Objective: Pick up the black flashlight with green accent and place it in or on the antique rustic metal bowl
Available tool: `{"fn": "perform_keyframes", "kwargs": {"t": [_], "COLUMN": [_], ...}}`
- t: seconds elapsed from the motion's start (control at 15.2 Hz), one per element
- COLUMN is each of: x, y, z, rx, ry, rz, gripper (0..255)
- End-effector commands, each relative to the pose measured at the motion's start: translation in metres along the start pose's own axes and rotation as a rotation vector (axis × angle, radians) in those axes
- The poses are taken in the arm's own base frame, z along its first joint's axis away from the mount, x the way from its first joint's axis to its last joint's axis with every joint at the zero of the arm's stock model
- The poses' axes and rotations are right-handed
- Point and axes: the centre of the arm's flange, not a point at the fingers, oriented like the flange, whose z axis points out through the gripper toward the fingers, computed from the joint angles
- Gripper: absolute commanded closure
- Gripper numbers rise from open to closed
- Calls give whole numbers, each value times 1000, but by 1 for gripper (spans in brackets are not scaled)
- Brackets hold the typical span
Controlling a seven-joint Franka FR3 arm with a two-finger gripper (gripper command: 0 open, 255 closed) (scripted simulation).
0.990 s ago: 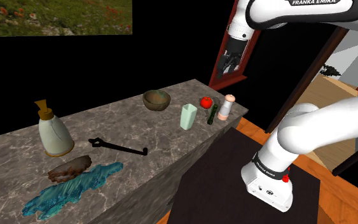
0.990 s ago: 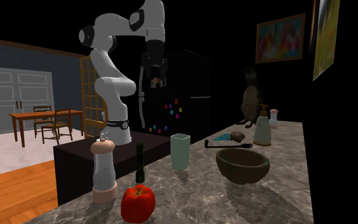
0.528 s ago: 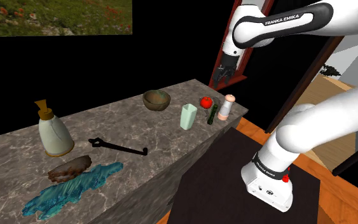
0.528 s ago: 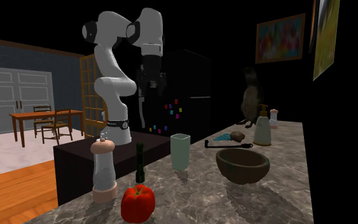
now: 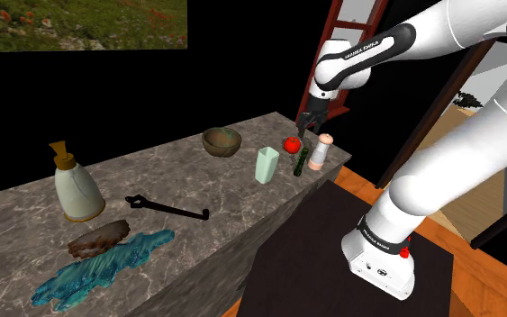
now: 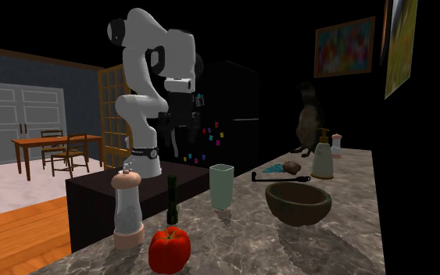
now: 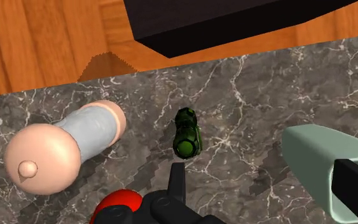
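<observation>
Lowered since the earlier frames, the pincer (image 5: 307, 122) was brought above the flashlight (image 5: 300, 162). Its fingers (image 7: 177, 183) were held apart, with the flashlight seen upright just ahead of one fingertip, untouched.

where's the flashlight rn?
Shoulder view: flashlight stands upright at the right end of the counter, between the pale green cup and the grinder.

White "FRANKA EMIKA" lettering on arm's dark band (image 5: 368, 47); small print on base ring (image 5: 379, 240) unreadable.
</observation>
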Motion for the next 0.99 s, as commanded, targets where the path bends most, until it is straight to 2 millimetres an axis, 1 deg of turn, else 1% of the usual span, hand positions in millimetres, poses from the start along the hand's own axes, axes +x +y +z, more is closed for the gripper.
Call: {"fn": "perform_keyframes", "kwargs": {"t": [0.0,0.33,0.79,0.92], "x": [9,29,28,28], "y": [13,48,47,47], "z": [20,73,110,113], "rx": [3,11,11,11], "ry": [-8,-32,-32,-32], "rz": [19,63,63,63], "gripper": [0,0,0,0]}}
